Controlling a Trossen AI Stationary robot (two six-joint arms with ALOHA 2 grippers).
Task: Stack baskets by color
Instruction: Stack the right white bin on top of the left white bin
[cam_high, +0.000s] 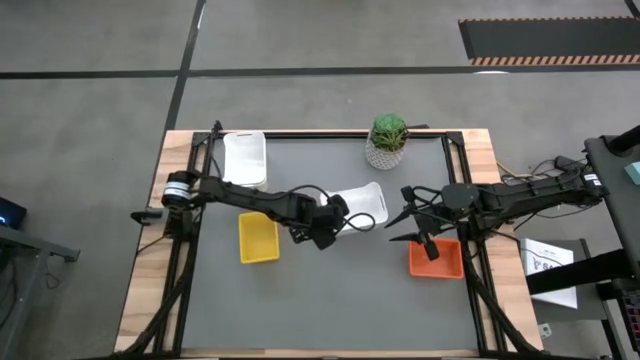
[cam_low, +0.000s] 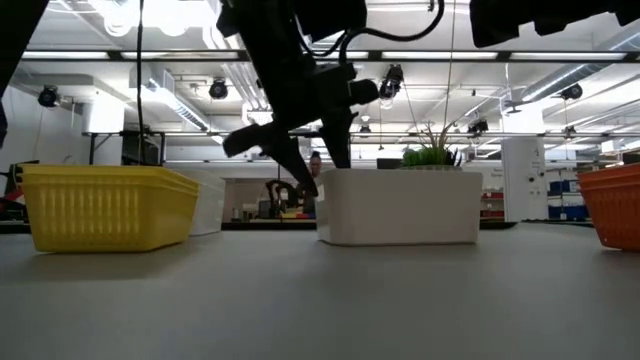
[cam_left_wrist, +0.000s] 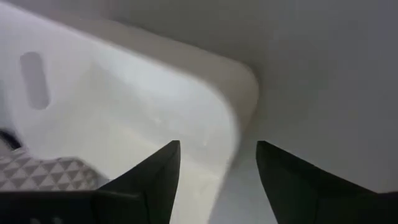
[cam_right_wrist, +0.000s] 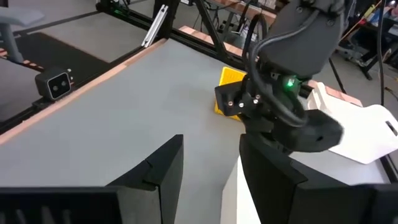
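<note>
Nothing here can be read. A white sheet (cam_high: 549, 268) at the right edge of the frame, beside the table (cam_high: 150, 250), carries dark print too small to make out. The baskets and both arms show no legible label or number.

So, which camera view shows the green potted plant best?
The high view: the green potted plant shows whole there, at the table's far edge, clear of both arms. In the low view only its leaves rise behind the white basket. The right wrist view does not show it, and I cannot tell it in the left wrist view.
</note>
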